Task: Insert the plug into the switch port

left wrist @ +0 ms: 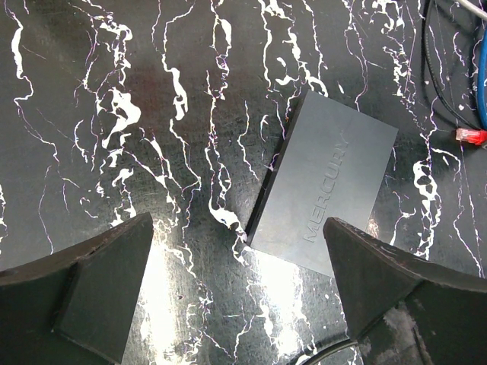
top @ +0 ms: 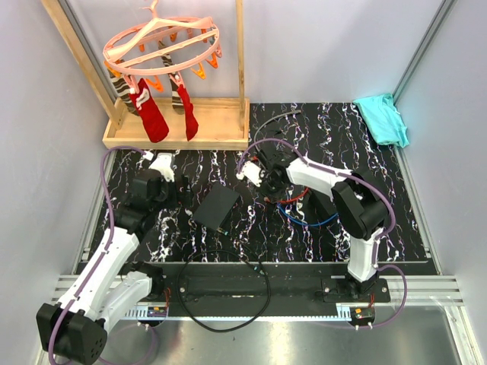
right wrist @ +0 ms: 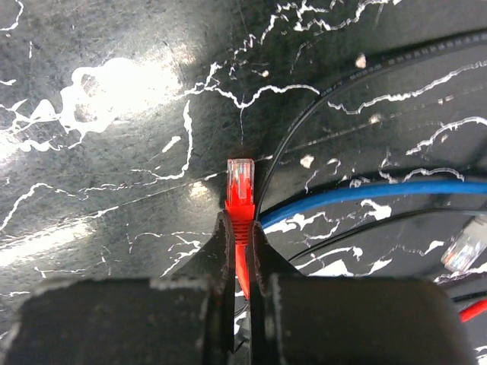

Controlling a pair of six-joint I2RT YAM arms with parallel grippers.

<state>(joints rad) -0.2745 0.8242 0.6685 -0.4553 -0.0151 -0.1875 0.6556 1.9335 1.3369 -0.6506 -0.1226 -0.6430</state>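
Observation:
The switch, a flat matte black box (top: 217, 207), lies on the marbled mat left of centre. In the left wrist view the box (left wrist: 323, 186) shows its "MERCURY" top and one thin dark edge (left wrist: 265, 194); no port is discernible. My left gripper (left wrist: 237, 224) is open and empty, hovering above the mat just near-left of the box; it also shows in the top view (top: 163, 182). My right gripper (right wrist: 237, 220) is shut on the red boot of a clear-tipped plug (right wrist: 240, 179), low over the mat. In the top view it (top: 262, 176) is right of the box, apart from it.
Blue (right wrist: 380, 194) and black cables (right wrist: 319, 114) tangle beside the held plug. Another red plug end (left wrist: 470, 135) lies right of the box. A black cable loop (top: 224, 293) lies at the front. A wooden rack with hanging socks (top: 175, 114) stands back left, a teal cloth (top: 383, 118) back right.

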